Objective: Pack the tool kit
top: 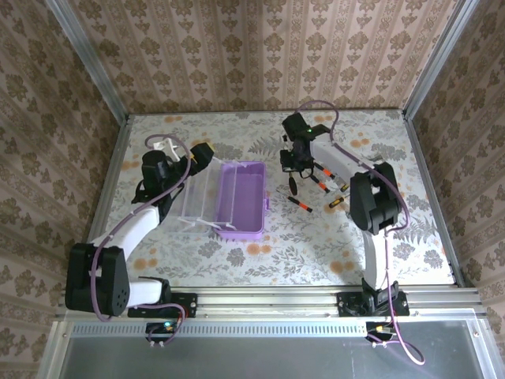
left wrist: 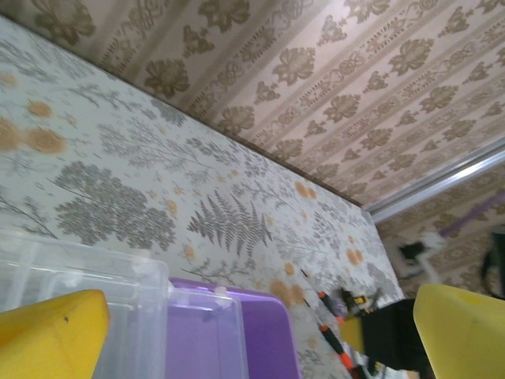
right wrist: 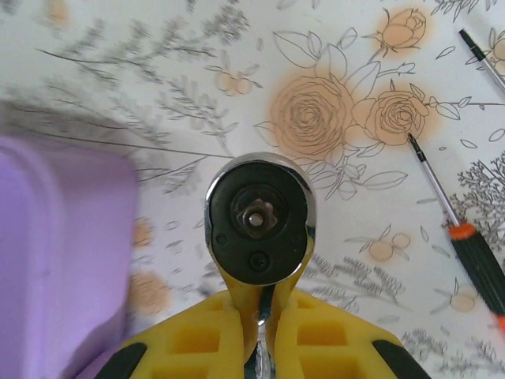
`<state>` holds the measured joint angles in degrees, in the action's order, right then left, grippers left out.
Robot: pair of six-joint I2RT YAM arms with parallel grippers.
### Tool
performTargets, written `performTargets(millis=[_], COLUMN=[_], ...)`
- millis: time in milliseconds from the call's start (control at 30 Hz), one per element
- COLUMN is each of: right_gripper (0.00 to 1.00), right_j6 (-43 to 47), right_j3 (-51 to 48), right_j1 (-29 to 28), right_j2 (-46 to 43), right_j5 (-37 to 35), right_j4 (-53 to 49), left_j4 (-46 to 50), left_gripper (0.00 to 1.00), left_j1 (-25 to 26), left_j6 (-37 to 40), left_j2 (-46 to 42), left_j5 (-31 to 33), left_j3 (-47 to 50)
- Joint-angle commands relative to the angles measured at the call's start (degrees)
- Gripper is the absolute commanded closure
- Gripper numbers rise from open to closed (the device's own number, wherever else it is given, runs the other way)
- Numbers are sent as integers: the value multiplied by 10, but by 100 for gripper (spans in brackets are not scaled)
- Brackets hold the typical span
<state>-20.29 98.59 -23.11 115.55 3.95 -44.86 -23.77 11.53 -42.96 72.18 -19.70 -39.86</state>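
Damask wallpaper [top: 237, 55] encloses a table [top: 316, 245] covered in a floral print of grey ferns and orange roses. The tool case [top: 243, 199], a shallow purple plastic tray with rounded corners, lies left of centre with its clear, ribbed lid [top: 196, 197] swung open toward the left arm.

The left gripper [top: 183, 150] hovers over that lid, tilted nearly level, its blocky yellow fingers [left wrist: 47, 335] spread wide with nothing between them.

The right arm reaches far forward. The right gripper [right wrist: 264, 308] is clamped on a ratchet [right wrist: 260, 217] by the neck. Its wrist camera shows the round chrome head and dark drive face just right of the case edge. Slim screwdrivers [top: 302, 205] with black-and-orange handles lie nearby.
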Motion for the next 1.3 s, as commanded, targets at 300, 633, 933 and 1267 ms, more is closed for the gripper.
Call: performTargets(millis=[300,633,933,1267], right_gripper=[88,88,88,86], right_j6=[-220,-272,-297,-318], right_j3=[-96,-72,-20,-28], right_j1=[-121,-153,-153,-155], right_j2=[-98,-29,40,83], right_j5=[84,69,62,64], right_j4=[157,193,180,190], left_j4=[187,185,156,138], left_gripper=[0,0,0,0], left_j1=[-13,-23,-23,-23], left_j6=[86,72,69,66], left_j2=[-48,-73,-89,-84], left_j5=[231,263,245,236], left_j3=[-41,-28,-15,-7])
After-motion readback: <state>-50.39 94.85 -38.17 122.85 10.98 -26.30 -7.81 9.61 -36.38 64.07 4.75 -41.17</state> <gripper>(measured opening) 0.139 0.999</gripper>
